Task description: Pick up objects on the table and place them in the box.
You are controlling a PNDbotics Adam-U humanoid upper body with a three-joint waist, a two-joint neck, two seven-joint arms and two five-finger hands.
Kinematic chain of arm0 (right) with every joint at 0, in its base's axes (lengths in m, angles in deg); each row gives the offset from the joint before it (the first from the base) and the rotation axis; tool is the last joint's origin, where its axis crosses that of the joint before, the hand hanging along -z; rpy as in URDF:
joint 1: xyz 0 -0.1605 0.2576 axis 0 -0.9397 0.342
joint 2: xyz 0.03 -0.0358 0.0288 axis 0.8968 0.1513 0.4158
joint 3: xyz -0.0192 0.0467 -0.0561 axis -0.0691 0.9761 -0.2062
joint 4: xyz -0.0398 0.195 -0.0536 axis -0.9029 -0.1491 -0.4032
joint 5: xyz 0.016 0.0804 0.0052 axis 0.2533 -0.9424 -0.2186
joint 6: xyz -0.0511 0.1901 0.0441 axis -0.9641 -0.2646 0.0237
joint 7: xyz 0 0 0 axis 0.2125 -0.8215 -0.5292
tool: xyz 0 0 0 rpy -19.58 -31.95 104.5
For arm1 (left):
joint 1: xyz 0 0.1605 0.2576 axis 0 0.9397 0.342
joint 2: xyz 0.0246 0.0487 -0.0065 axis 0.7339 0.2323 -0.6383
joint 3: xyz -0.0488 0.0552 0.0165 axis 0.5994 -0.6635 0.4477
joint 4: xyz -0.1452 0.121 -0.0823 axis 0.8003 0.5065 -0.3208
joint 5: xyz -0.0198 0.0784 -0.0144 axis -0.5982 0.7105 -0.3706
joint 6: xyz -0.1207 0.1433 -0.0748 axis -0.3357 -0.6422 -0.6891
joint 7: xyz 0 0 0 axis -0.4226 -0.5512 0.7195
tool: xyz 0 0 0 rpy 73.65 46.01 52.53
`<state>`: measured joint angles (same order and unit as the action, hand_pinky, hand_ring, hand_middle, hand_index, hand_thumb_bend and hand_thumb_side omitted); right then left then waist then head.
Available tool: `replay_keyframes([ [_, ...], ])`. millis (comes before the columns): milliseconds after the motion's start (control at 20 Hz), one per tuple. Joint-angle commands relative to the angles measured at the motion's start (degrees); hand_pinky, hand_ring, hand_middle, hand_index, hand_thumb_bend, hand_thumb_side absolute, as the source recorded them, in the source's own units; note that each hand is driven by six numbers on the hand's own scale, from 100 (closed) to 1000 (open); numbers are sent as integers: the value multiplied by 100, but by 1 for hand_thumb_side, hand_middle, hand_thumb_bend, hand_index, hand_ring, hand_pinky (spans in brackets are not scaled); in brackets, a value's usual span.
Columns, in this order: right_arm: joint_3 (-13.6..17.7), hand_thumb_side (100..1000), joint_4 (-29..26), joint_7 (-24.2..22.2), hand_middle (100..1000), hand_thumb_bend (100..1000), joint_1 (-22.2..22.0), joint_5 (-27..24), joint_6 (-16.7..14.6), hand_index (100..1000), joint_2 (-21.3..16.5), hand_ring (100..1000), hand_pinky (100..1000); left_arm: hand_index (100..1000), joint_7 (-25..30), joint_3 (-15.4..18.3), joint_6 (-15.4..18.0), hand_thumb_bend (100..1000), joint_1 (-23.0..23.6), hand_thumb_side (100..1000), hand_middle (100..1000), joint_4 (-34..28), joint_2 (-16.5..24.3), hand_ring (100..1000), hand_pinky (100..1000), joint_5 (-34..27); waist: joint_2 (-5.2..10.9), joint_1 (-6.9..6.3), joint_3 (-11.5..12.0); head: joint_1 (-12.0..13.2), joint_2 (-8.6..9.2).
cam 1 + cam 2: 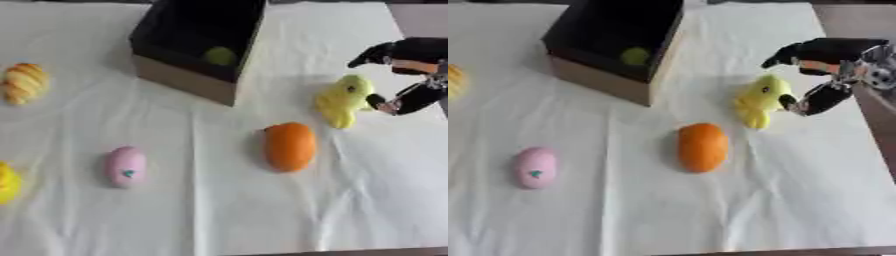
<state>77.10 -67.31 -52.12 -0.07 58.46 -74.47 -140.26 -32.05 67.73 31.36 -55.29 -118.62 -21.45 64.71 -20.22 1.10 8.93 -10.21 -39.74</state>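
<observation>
**Right hand at the yellow toy, box still to its left**

The right hand (820, 75) comes in from the right edge and sits against the right side of a yellow duck-shaped toy (761, 100). One dark finger reaches over above the toy's top; a lower fingertip touches its right flank near the small dark eye spot. The fingers are curved around that side of the toy, yet they are spread open and do not pinch it, so the toy is not held. The toy lies on the white cloth (219, 215), tilted, its narrower end pointing down toward the near edge.

The box (197, 45), cardboard outside and black inside, stands open-topped to the upper left of the toy, well apart from the hand. A small yellow-green round thing (221, 55) lies inside it near the front wall.

An orange oval object (290, 146) lies on the cloth below and left of the toy, near but not touching. Farther left rests a pink egg shape (126, 165) with a small teal mark. At the left edge are a striped orange-yellow piece (24, 82) and, lower, a part of a yellow thing (7, 182)
</observation>
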Motion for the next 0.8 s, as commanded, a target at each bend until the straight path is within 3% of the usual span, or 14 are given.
replay_keyframes([
  [50,7,201,73,31,897,150,87,89,-5,964,-116,925,891,872,21,12,11,416,-72,797,772,-114,62,822,767,-12,8,-35,15,-16,70],
  [350,-61,191,275,-41,899,188,122,298,-53,966,-59,930,891,869,6,11,20,414,-87,797,770,-114,58,821,766,-28,-27,-30,32,-20,71],
  [800,-163,203,424,-140,887,172,187,354,-198,957,16,926,889,866,-2,3,27,412,-103,796,768,-114,54,820,765,-45,-48,-34,48,-47,56],
])
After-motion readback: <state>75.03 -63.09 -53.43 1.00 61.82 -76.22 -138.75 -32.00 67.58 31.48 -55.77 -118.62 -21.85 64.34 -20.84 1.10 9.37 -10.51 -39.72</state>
